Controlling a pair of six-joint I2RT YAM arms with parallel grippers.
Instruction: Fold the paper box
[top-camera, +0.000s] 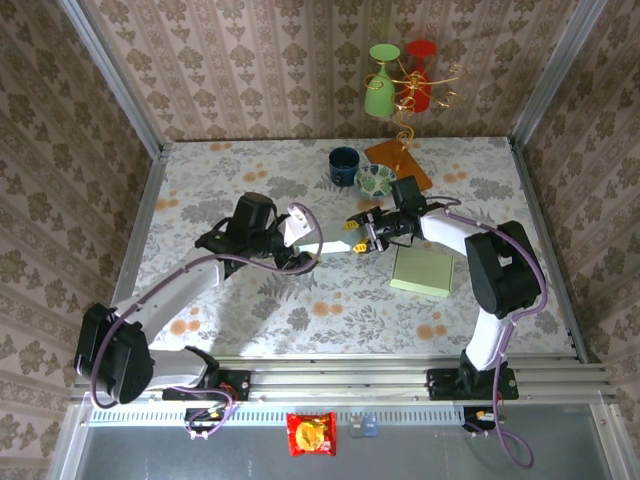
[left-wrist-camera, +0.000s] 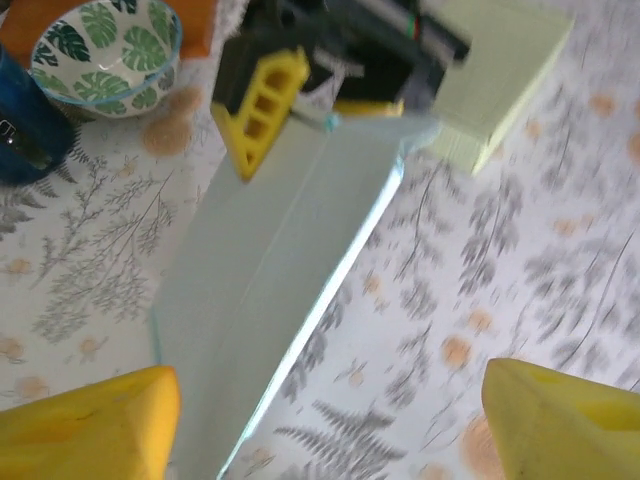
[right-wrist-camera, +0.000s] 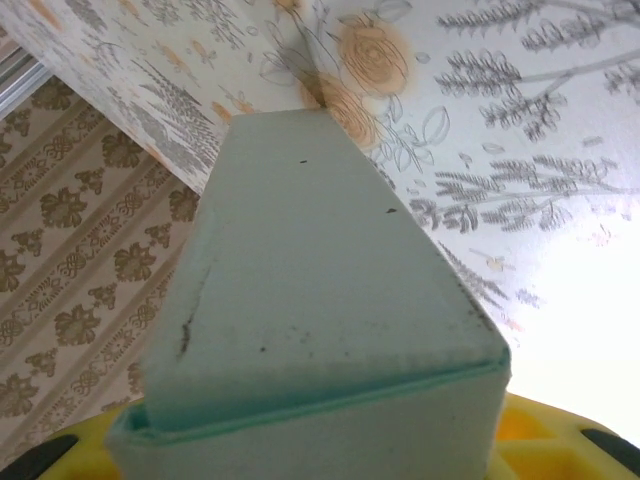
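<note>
The paper box (top-camera: 328, 245) is a pale green, flattened carton held above the floral table between the two arms. My right gripper (top-camera: 362, 232) is shut on its right end; in the right wrist view the box (right-wrist-camera: 310, 300) stretches away from the gripper (right-wrist-camera: 320, 450), with yellow fingers (right-wrist-camera: 545, 440) at its base. My left gripper (top-camera: 300, 236) is at the box's left end, open. In the left wrist view its yellow fingertips (left-wrist-camera: 90, 425) stand wide apart around the gripper centre (left-wrist-camera: 330, 430). There the box (left-wrist-camera: 270, 260) runs away towards the right gripper's yellow finger (left-wrist-camera: 262, 110), with its near end beside the left fingertip.
A closed light green box (top-camera: 423, 270) lies by the right arm. A blue cup (top-camera: 344, 165), a leaf-patterned bowl (top-camera: 375, 181) and an orange mat (top-camera: 400, 165) with a wire stand holding a green and a red cup sit at the back. Walls enclose the table.
</note>
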